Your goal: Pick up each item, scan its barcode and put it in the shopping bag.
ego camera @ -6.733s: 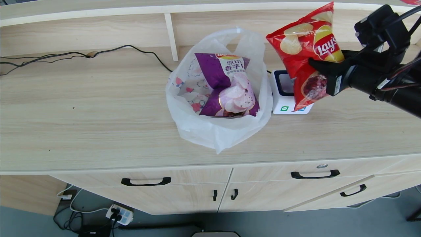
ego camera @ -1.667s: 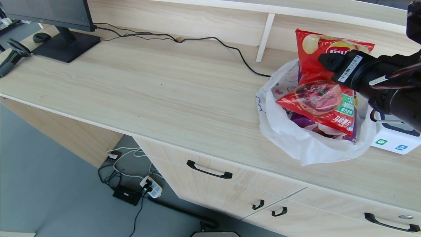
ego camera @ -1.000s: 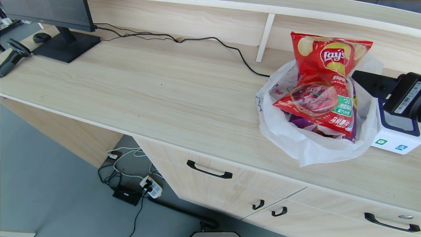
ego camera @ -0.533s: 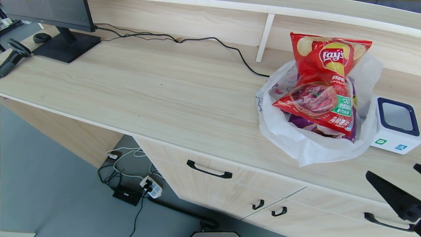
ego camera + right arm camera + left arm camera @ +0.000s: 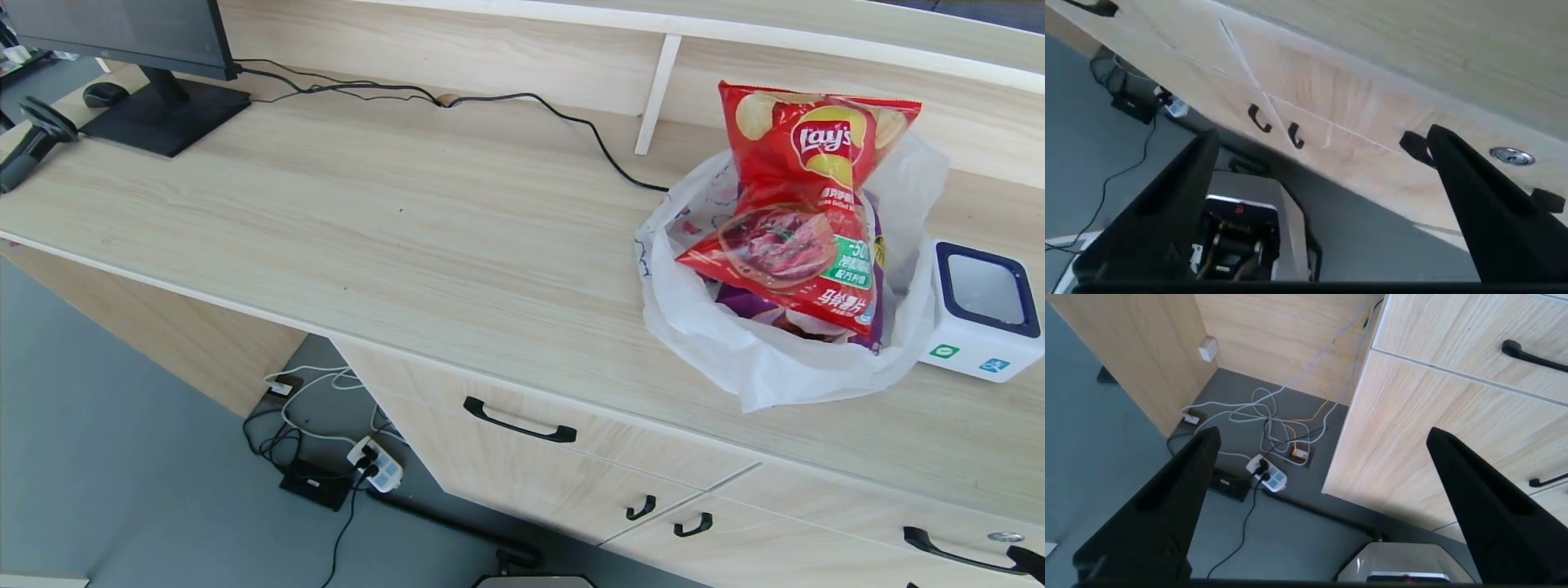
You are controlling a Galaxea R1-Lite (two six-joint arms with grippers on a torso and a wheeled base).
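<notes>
A red chips bag (image 5: 804,208) stands tilted in the white shopping bag (image 5: 759,367), resting on a purple chips bag (image 5: 747,304). The white barcode scanner (image 5: 984,314) sits on the counter just right of the shopping bag. My right gripper (image 5: 1323,135) is open and holds nothing. It hangs below the counter edge in front of the drawer fronts, and one fingertip (image 5: 1029,563) shows at the head view's bottom right corner. My left gripper (image 5: 1323,437) is open and holds nothing, low beside the cabinet over the floor cables.
A monitor stand (image 5: 167,102), a mouse (image 5: 104,94) and a handheld scanner (image 5: 28,139) sit at the counter's far left. A black cable (image 5: 571,122) runs along the back. Drawer handles (image 5: 518,425) line the cabinet front. A power strip (image 5: 1267,474) lies on the floor.
The right gripper let go of the red chips bag, which stays in the shopping bag, then dropped down past the counter edge. The head camera turned left since the earliest frame.
</notes>
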